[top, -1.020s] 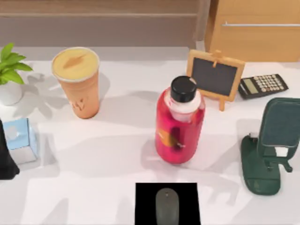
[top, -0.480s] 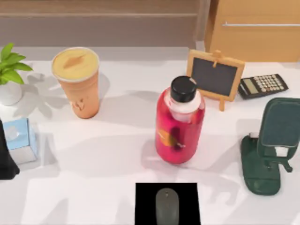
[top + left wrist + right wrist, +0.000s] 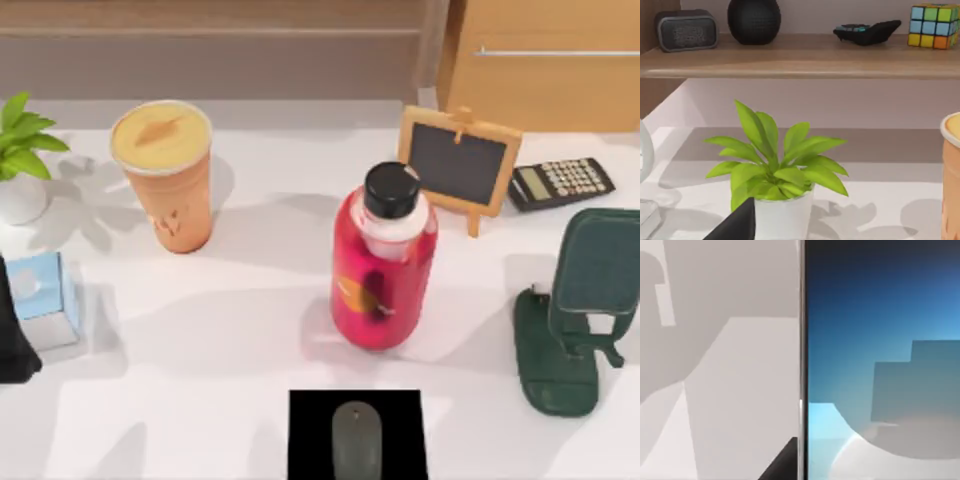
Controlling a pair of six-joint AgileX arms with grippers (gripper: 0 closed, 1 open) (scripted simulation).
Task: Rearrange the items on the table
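The tall orange cup [image 3: 165,178] with its yellowish lid stands at the back left of the table [image 3: 230,340], and its edge shows in the left wrist view [image 3: 951,180]. The light-blue box [image 3: 42,297] sits at the left edge, right beside the black end of my left gripper [image 3: 12,338]. At the front centre, the grey mouse [image 3: 357,440] rests on a black pad [image 3: 400,430]. The smartphone [image 3: 880,355], with its blue glowing screen, lies very close under my right wrist camera. A dark tip of my right gripper [image 3: 782,464] shows at its edge.
A red bottle [image 3: 383,268] with a black cap stands mid-table. Behind it are a small chalkboard easel [image 3: 460,165] and a calculator [image 3: 560,182]. A dark green phone stand [image 3: 580,310] is at the right. A potted plant [image 3: 775,185] is at the far left, below a wall shelf [image 3: 800,57].
The shadows on the table have shifted a little. Nothing else has visibly moved.
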